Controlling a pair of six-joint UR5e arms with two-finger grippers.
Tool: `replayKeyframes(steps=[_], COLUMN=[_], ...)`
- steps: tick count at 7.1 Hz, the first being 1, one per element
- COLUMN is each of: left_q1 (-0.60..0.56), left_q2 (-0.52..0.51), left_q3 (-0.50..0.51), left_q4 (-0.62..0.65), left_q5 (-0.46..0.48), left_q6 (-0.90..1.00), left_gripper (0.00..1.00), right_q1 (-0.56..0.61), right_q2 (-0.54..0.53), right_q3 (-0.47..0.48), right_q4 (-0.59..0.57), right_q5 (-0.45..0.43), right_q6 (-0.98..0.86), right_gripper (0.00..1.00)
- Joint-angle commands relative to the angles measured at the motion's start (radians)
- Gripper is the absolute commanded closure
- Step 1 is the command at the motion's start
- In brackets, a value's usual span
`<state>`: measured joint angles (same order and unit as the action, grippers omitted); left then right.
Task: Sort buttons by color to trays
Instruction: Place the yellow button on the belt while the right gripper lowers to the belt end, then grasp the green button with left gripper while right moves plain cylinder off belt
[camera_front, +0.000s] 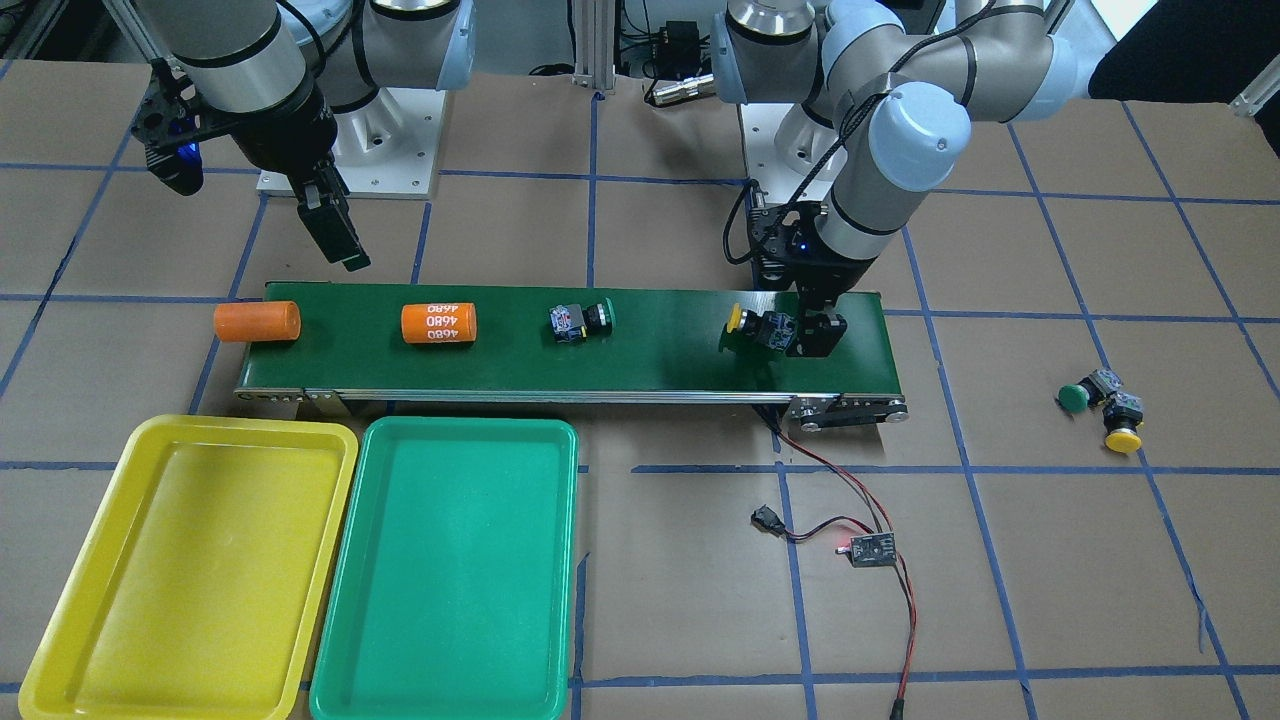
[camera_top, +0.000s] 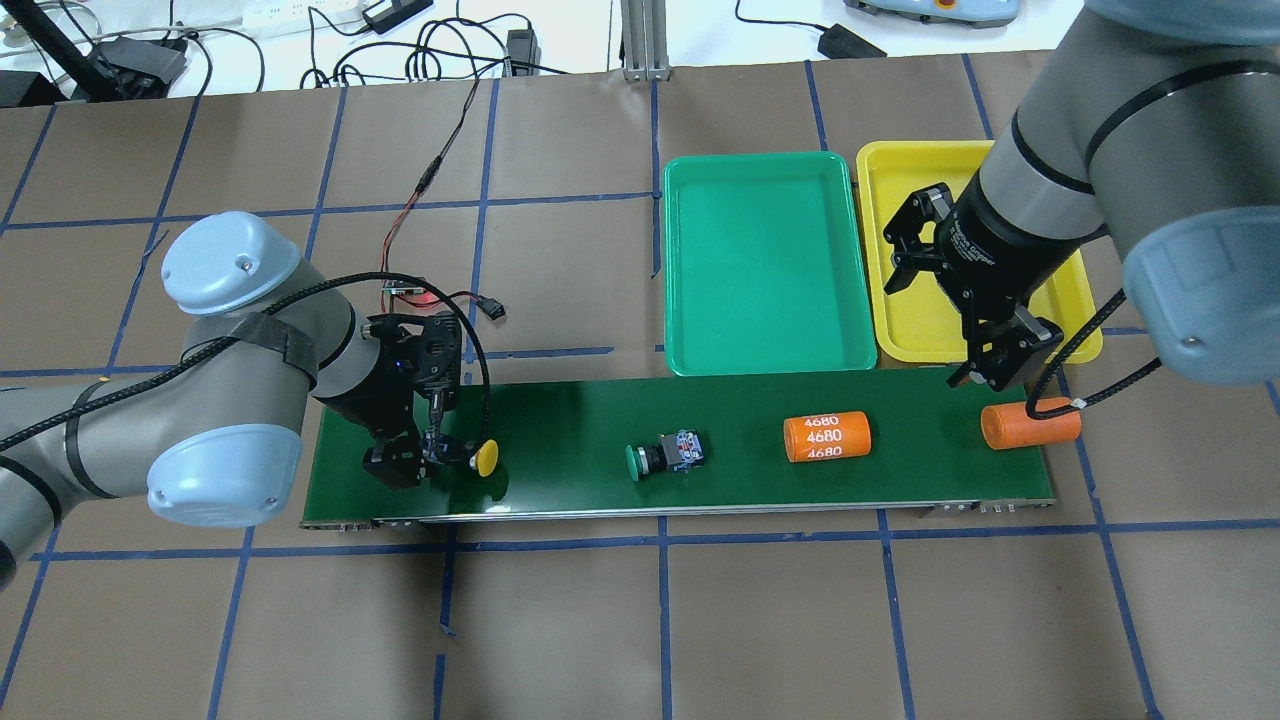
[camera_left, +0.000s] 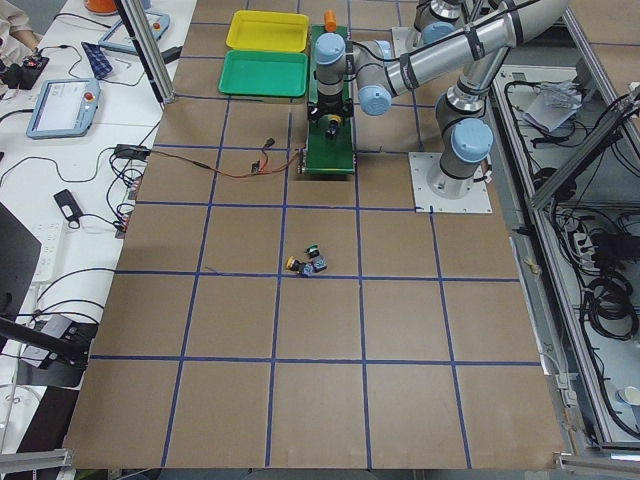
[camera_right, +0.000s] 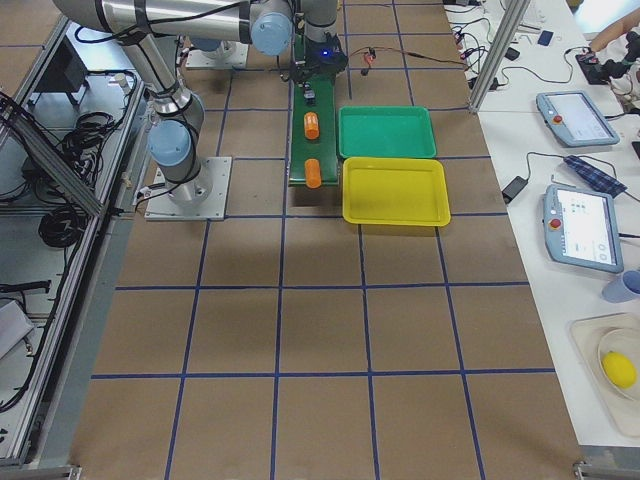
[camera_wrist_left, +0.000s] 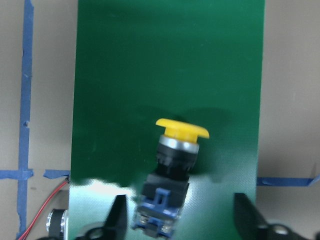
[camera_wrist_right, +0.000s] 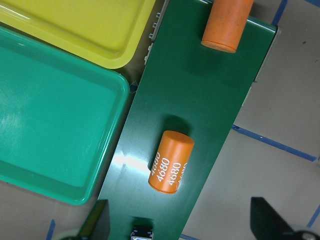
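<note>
The bench (camera_front: 1000, 600) carried a long green belt (camera_front: 660, 355), with a yellow tray (camera_front: 190, 570) and a green tray (camera_front: 450, 570) side by side along its edge. The left hand (camera_front: 815, 337) stood low at 1 end of the belt, spread wide, 1 finger on each side of a yellow button (camera_front: 760, 328) lying on its side. The right hand (camera_top: 1003, 365) hung over the other end, wide and holding nothing, near a plain cylinder (camera_front: 257, 322). A 4680 cylinder (camera_front: 438, 323) lay further in, and a green button (camera_front: 580, 321) mid-belt. A loose green button (camera_front: 1085, 393) and a loose yellow button (camera_front: 1123, 425) lay just beside each other on the bench, past the left hand's end.
</note>
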<state>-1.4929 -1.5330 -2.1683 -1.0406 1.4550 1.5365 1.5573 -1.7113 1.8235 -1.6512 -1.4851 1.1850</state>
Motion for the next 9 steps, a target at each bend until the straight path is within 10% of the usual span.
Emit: replayKeyframes(steps=[1,4,9], left_q1=[0.209,0.572,0.768], left_q2=[-0.012,-0.082,-0.287], left_q3=[0.002,0.008,0.084], left_q4=[0.094,0.151,0.232], left_q5=[-0.005,-0.004,-0.002], left_q6=[-0.047,-0.033,0.181], left_gripper=[0.00,0.00,0.00], right_q1=[0.009,0.020,0.038], right_q2=[0.010,0.010,0.036], right_q3=[0.020,0.059,0.085], right_q4=[-0.042,-0.099,-0.148], right_q5=[0.046,0.051,0.048], right_q6=[0.086,0.119,0.120], right_gripper=[0.00,0.00,0.00])
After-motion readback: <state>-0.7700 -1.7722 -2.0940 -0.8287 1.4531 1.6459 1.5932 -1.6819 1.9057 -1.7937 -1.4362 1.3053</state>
